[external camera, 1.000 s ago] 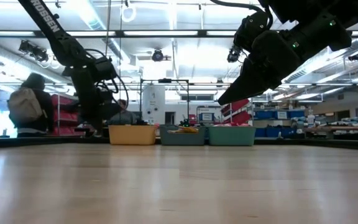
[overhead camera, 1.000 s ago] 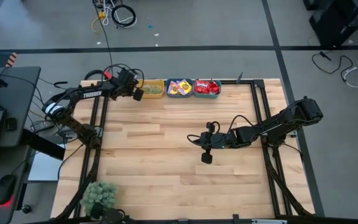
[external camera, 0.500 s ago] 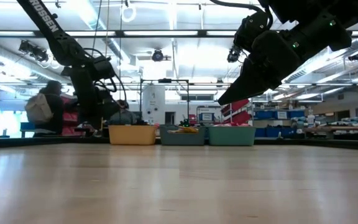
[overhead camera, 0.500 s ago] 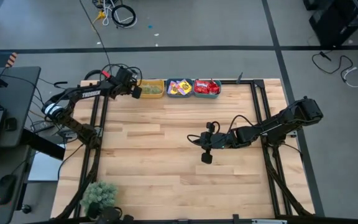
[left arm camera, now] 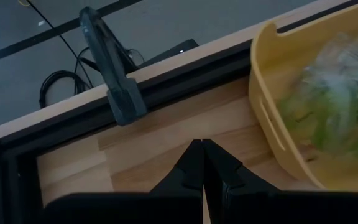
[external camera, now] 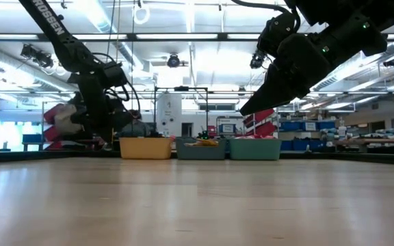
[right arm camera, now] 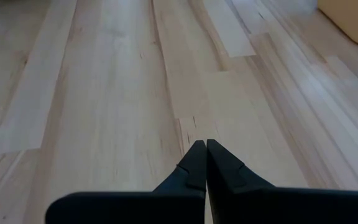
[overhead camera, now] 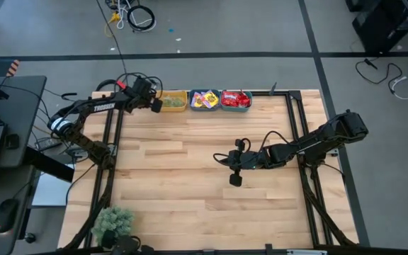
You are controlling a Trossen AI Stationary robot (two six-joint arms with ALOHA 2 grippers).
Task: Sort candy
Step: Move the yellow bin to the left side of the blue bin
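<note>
In the high view, three small bins were lined up at the top edge of the wooden table (overhead camera: 190, 177), slightly left of centre. The yellow bin (overhead camera: 175, 100) on the left held pale green candy (left arm camera: 337, 106), the middle teal bin (overhead camera: 205, 100) held yellow packets with purple marks (overhead camera: 205, 101), and the right teal bin (overhead camera: 236, 100) held red packets (overhead camera: 237, 98). In the low view the same three bins were seen in a row at the far edge of the table, at mid-height of the frame.

The left gripper (overhead camera: 157, 107) was placed at the upper left of the high view, just beside the yellow bin's left end. In the left wrist view its fingers (left arm camera: 194, 168) were pressed together with nothing between them, above bare wood near the table's black frame (left arm camera: 166, 81).

The right gripper (overhead camera: 234, 168) was held over the bare middle of the table, right of centre in the high view, well apart from the bins. Its fingers (right arm camera: 199, 163) were likewise closed tip to tip, holding nothing.

A fuzzy green plant ball (overhead camera: 113, 221) was seen at the lower left corner of the table.
</note>
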